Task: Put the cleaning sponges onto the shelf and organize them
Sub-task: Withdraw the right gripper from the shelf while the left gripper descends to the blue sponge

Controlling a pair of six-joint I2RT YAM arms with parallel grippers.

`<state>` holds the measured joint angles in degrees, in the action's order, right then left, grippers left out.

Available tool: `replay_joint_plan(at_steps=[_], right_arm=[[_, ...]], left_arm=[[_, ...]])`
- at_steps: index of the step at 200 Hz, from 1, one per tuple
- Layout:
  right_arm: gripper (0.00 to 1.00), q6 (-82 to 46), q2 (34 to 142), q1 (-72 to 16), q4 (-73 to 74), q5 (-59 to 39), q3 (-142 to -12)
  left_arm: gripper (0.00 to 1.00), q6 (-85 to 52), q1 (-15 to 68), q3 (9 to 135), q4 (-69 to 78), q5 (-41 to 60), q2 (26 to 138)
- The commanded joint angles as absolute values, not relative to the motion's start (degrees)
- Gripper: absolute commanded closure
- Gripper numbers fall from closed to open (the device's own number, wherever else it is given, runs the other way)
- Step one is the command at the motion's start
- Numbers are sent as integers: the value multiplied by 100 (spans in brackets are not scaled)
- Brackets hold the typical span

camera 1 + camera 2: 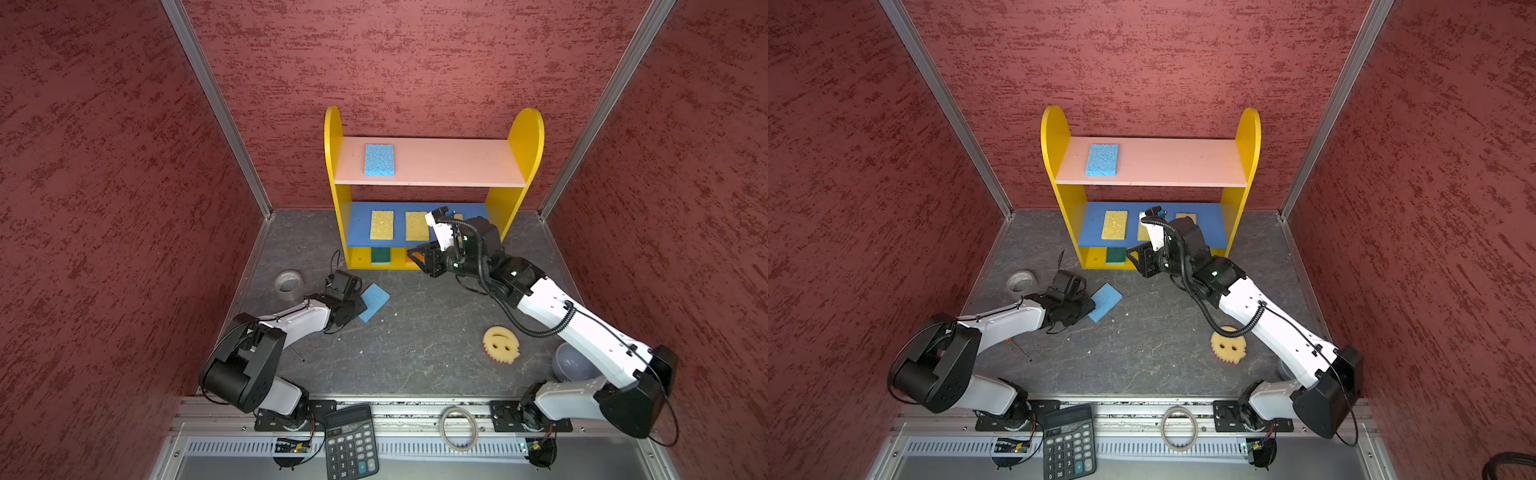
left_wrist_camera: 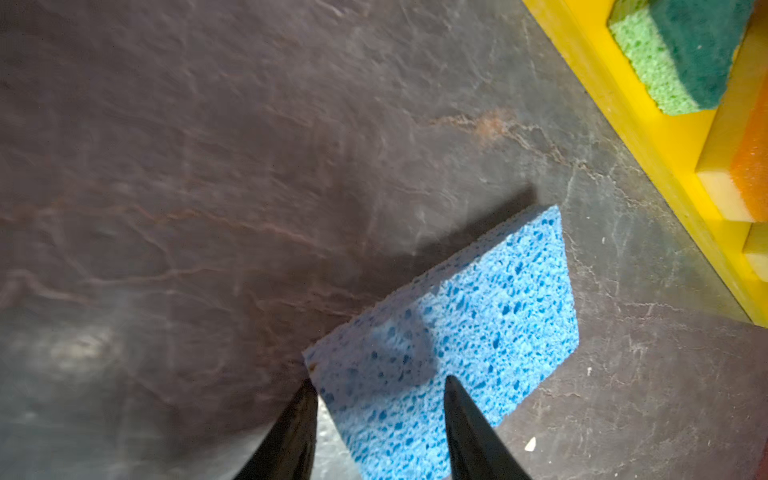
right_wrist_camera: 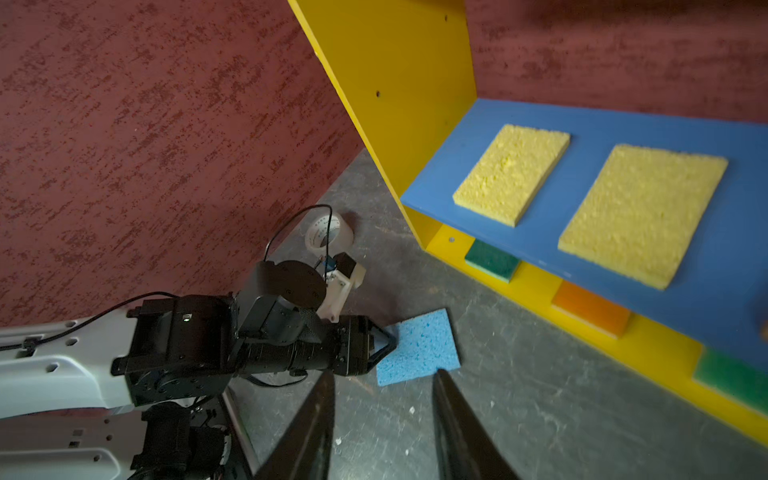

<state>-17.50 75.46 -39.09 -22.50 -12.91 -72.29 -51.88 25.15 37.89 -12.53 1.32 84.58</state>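
Note:
The shelf (image 1: 515,137) stands at the back wall. One blue sponge (image 1: 379,159) lies on its pink top board and three yellowish sponges (image 1: 382,225) (image 1: 417,225) on the blue middle board. The bottom tier holds a green-topped sponge (image 1: 380,255), an orange-topped one (image 3: 590,309) and another green one (image 3: 731,376). A second blue sponge (image 1: 375,301) lies on the floor, its near corner between the part-open fingers of my left gripper (image 2: 379,384), with floor showing beside one finger. My right gripper (image 3: 384,374) hovers open and empty before the middle board. The round smiley sponge (image 1: 500,344) lies on the floor under my right arm.
A tape roll (image 1: 289,284) sits on the floor left of the shelf. A black calculator (image 1: 351,442) and a thin ring (image 1: 458,428) rest on the front rail. A grey bowl (image 1: 571,361) is partly hidden under my right arm. Red walls close in on three sides.

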Motion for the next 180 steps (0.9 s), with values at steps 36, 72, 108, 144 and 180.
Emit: replay_joint_plan(at_steps=[36,72,108,144,180], right_arm=[[41,-2550,7565,-3946,-2028,-818,-5669],[41,-3076,8284,-3946,-1506,-738,-5468],[39,-3481,9297,-4078,-1092,-808,-5778],[38,-3694,10078,-4403,-892,-795,-6216],[44,-3986,10714,-4551,-562,-1019,-6515]], left_arm=[[52,-5588,3270,4318,-1338,361,8673],[51,-5650,3585,4595,-1276,607,8870],[47,-5548,3450,4413,-1582,104,8160],[42,-5340,2767,4181,-1929,-69,7666],[55,-5246,2229,4052,-1515,355,8096]])
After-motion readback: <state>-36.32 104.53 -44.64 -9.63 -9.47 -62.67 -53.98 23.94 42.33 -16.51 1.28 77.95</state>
